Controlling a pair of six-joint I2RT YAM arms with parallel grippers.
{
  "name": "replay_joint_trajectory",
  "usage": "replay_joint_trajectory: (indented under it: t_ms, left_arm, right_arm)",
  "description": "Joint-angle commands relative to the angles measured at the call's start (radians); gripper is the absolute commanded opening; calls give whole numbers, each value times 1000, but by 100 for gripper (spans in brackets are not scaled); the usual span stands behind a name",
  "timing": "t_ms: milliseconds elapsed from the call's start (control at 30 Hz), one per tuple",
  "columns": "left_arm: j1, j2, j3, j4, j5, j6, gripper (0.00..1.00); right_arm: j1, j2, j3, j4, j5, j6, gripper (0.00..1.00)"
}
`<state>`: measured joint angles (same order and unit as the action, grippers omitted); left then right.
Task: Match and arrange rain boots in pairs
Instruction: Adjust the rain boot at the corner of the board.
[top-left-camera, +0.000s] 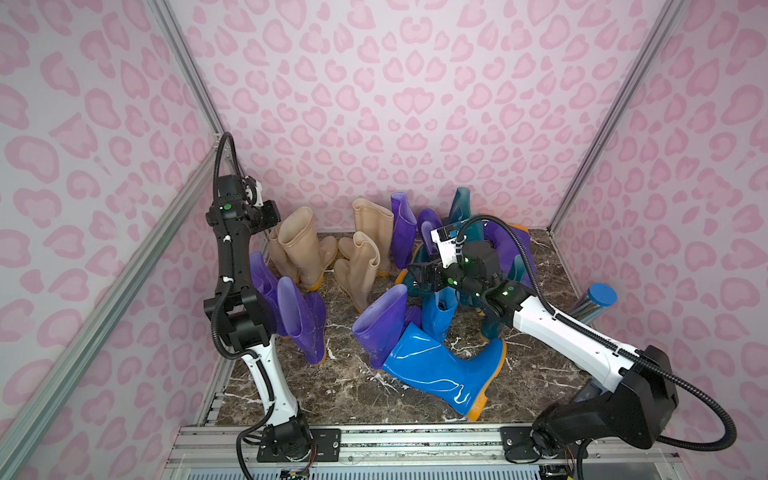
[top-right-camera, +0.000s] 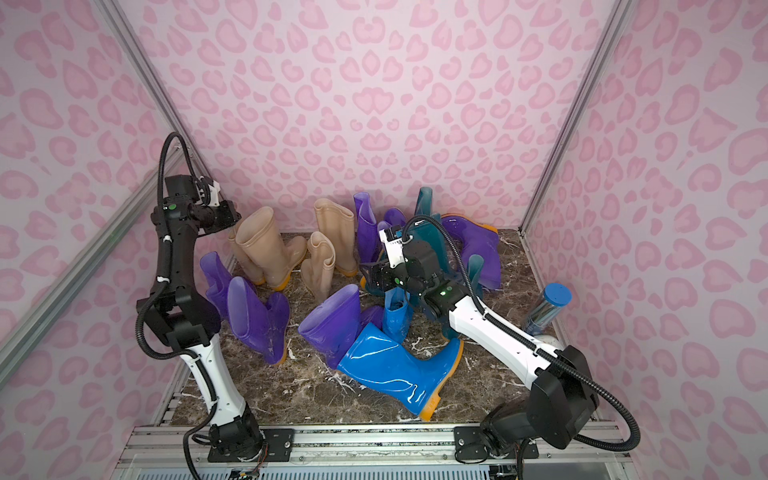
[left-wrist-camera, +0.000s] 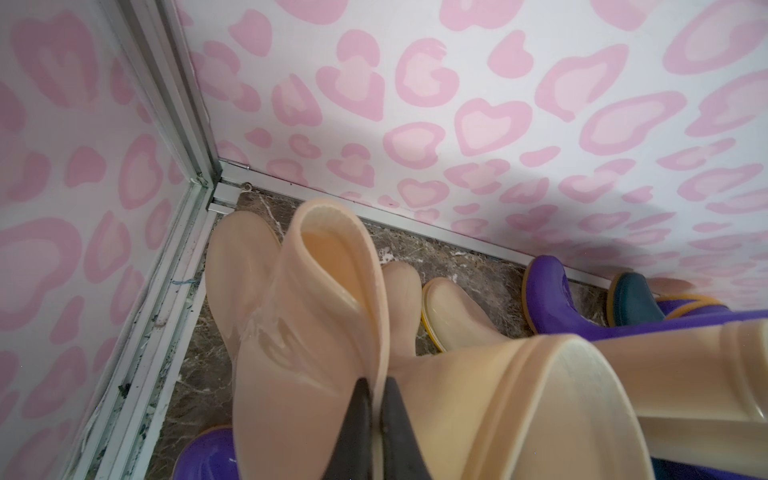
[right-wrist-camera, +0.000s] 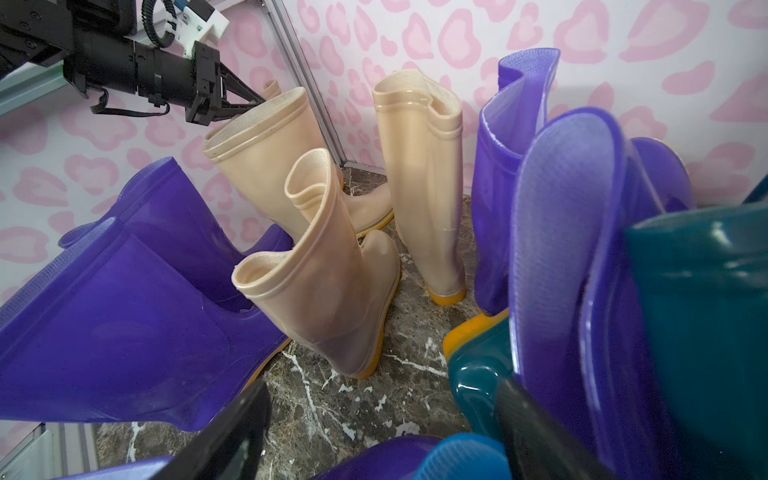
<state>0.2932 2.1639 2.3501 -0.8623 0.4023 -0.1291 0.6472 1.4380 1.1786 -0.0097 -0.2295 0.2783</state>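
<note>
Rain boots crowd the marble floor (top-left-camera: 345, 386). My left gripper (left-wrist-camera: 377, 399) is shut on the folded rim of a beige boot (left-wrist-camera: 299, 332) in the far left corner; in a top view that boot (top-left-camera: 276, 253) stands behind another beige boot (top-left-camera: 301, 249). My right gripper (right-wrist-camera: 380, 390) hangs open over the boots, between a purple boot (right-wrist-camera: 116, 324) and a teal boot (right-wrist-camera: 473, 374), with nothing between its fingers. In a top view the right gripper (top-left-camera: 419, 276) is above an upright blue boot (top-left-camera: 438, 316). A second blue boot (top-left-camera: 440, 370) lies at the front.
Two more beige boots (top-left-camera: 365, 257) stand mid-back, two purple boots (top-left-camera: 299, 320) by the left arm, and a purple boot (top-left-camera: 382, 324) lies against the blue one. Purple and teal boots (top-left-camera: 459, 203) pile at the back right. A shiny cylinder with a blue cap (top-left-camera: 594, 305) leans at the right wall.
</note>
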Motion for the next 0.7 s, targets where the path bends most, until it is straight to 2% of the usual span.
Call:
replay_joint_trajectory:
  t_ms: [0, 233, 333, 367, 400, 433, 567, 667]
  left_arm:
    - [0, -38, -30, 37, 125, 39, 2]
    - [6, -124, -150, 86, 177, 92, 2]
    - [16, -123, -160, 95, 200, 108, 2]
    - [20, -119, -160, 100, 202, 99, 5]
    - [23, -121, -159, 107, 207, 88, 20]
    - [23, -121, -153, 108, 205, 81, 46]
    - [23, -136, -90, 84, 178, -1, 67]
    - [20, -209, -85, 93, 165, -87, 73]
  right_arm:
    - [0, 9, 7, -11, -19, 13, 87]
    - [8, 17, 24, -20, -31, 12, 87]
    - [12, 23, 34, -26, -35, 9, 87]
    - [15, 26, 39, -33, -37, 6, 87]
    - [17, 29, 46, -41, -34, 4, 87]
    - [19, 33, 57, -50, -32, 1, 87]
    - [36, 41, 98, -73, -11, -10, 87]
    - [62, 56, 136, -86, 18, -18, 87]
